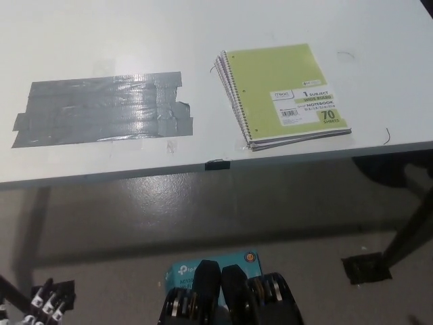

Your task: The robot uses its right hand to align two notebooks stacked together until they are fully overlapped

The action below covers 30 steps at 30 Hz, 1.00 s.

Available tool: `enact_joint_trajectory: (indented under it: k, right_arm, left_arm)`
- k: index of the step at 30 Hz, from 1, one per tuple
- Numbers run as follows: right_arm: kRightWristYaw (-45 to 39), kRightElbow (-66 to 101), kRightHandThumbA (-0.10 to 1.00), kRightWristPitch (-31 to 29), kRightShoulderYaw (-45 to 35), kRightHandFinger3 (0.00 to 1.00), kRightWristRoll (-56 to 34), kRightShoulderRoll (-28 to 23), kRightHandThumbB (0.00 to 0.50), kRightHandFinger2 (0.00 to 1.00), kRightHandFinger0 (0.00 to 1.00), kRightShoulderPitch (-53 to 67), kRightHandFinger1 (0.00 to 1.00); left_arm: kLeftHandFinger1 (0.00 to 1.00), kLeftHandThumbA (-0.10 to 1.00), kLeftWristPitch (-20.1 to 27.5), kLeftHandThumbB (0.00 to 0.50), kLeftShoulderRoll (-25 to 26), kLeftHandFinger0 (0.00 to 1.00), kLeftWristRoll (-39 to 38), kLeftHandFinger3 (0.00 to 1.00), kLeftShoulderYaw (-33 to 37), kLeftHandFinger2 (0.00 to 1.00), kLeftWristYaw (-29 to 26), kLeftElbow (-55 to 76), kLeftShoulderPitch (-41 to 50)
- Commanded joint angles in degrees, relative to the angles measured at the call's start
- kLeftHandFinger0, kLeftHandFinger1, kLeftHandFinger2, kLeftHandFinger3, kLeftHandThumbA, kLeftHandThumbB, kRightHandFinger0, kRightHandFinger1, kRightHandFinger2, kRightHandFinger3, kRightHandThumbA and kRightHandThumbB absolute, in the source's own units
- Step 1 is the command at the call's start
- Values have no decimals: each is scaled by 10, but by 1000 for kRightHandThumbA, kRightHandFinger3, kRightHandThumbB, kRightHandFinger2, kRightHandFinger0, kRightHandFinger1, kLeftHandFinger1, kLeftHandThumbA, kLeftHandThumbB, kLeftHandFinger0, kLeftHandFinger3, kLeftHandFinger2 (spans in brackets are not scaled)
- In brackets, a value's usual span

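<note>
Fingertips of the white left hand [40, 303] peek in at the bottom left corner, low beside the table [101, 40], too little showing to tell whether it is spread or closed; the black right hand is out of view. Farther off, right of centre near the table's front edge, lies the notebook stack [284, 95], green cover on top, long axis running front to back and slightly tilted, so the reach goes up and forward on the robot's right side

Two spiral-bound notebooks [284, 96] lie stacked flat near the table's front right edge, green cover uppermost, nearly overlapped; the lower one's edges protrude slightly along the left.
</note>
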<state>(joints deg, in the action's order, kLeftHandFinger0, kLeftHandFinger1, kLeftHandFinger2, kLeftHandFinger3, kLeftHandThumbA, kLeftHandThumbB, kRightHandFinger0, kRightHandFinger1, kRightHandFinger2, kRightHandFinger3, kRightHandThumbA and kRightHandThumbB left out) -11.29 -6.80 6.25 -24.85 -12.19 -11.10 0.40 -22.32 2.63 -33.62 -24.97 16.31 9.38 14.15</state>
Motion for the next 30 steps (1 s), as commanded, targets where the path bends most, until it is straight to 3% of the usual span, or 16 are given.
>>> enact_joint_trajectory:
  k: [1,5,9,16,21,30]
  right_arm:
    - [31,6,1000,-2,-11,1000,-16,-12,491,1000,1000,-11,1000]
    - [26,3,1000,-7,6,1000,-5,-17,485,1000,1000,-9,1000]
    - [15,12,1000,-39,60,1000,49,-40,500,1000,1000,10,1000]
    - [-21,22,1000,-79,156,1000,95,-72,500,1000,1000,31,1000]
    - [-27,39,1000,-84,206,1000,101,-85,500,1000,1000,40,1000]
    - [-20,47,1000,-72,226,1000,108,-100,499,1000,1000,50,1000]
  left_arm:
    - [1000,1000,7,500,-8,1000,-56,1000,-20,1000,-14,6,-4]
    - [1000,1000,10,500,-22,1000,-72,1000,-36,1000,-26,5,-8]
    - [1000,1000,29,500,-10,1000,-10,1000,-11,1000,-29,15,4]
    - [1000,1000,47,499,94,1000,110,1000,129,1000,30,27,41]
    - [1000,1000,53,500,133,1000,111,1000,181,1000,31,31,49]
    - [1000,1000,70,500,138,1000,89,1000,184,1000,37,24,56]
